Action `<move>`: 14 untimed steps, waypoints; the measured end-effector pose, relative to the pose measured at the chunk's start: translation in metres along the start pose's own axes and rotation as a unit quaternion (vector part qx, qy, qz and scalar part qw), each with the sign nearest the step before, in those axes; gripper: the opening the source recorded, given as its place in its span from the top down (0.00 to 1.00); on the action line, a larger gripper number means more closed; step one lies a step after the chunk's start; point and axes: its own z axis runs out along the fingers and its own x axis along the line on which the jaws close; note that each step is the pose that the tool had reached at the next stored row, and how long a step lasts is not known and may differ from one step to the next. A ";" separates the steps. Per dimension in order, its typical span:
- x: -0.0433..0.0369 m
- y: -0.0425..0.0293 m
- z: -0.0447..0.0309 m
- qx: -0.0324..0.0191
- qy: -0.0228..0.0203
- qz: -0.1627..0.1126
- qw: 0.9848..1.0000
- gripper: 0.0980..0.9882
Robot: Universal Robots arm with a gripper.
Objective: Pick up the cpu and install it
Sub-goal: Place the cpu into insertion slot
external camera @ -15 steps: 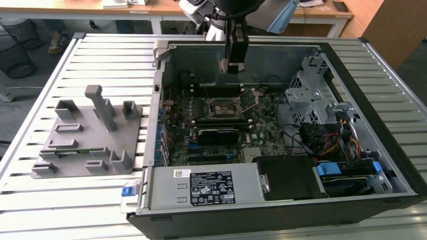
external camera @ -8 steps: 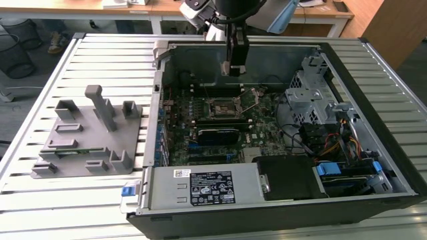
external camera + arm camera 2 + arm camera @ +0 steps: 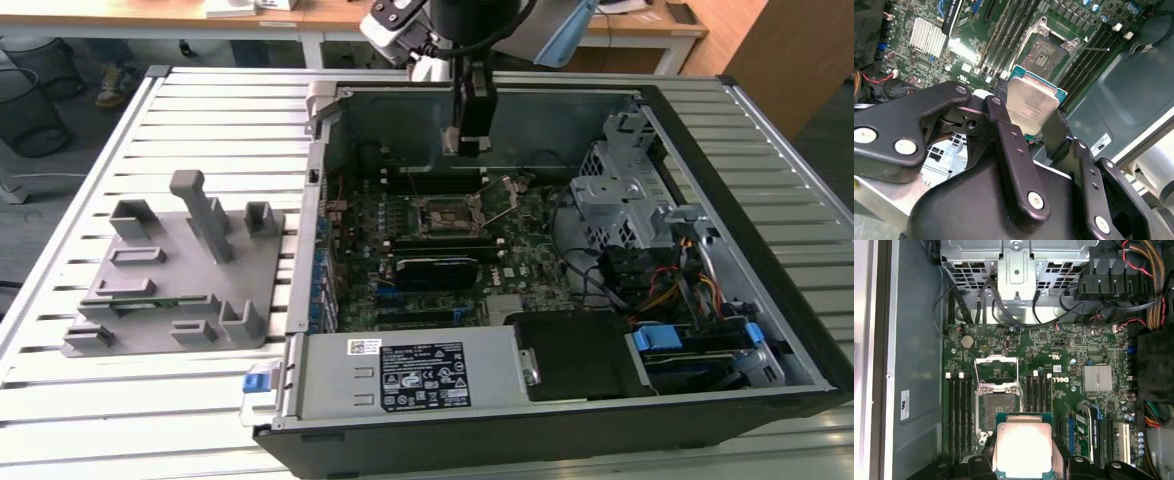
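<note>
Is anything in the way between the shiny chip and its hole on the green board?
Nothing visible is. The gripper holds the cpu in the air, and the socket on the board lies open and bare.

In the exterior view, a black label [image 3: 427, 378] with white print and a small white label [image 3: 363, 347] sit on the silver power supply housing [image 3: 334, 390]; neither is legible. In the first wrist view, a white sticker [image 3: 905, 405] stands on the grey case wall [image 3: 919, 340], and a white printed mark [image 3: 1062, 379] on the green motherboard [image 3: 1054, 340]. In the second wrist view, faint unreadable print crosses the cpu [image 3: 1030, 107].
</note>
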 end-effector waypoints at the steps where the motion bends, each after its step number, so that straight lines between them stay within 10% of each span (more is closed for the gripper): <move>1: 0.0000 0.0000 0.0007 0.000 0.004 0.000 1.000 0.52; 3: 0.0002 0.0000 0.0024 0.000 0.009 0.001 1.000 0.52; 14: 0.0035 0.0007 0.0105 -0.001 0.009 -0.022 1.000 0.52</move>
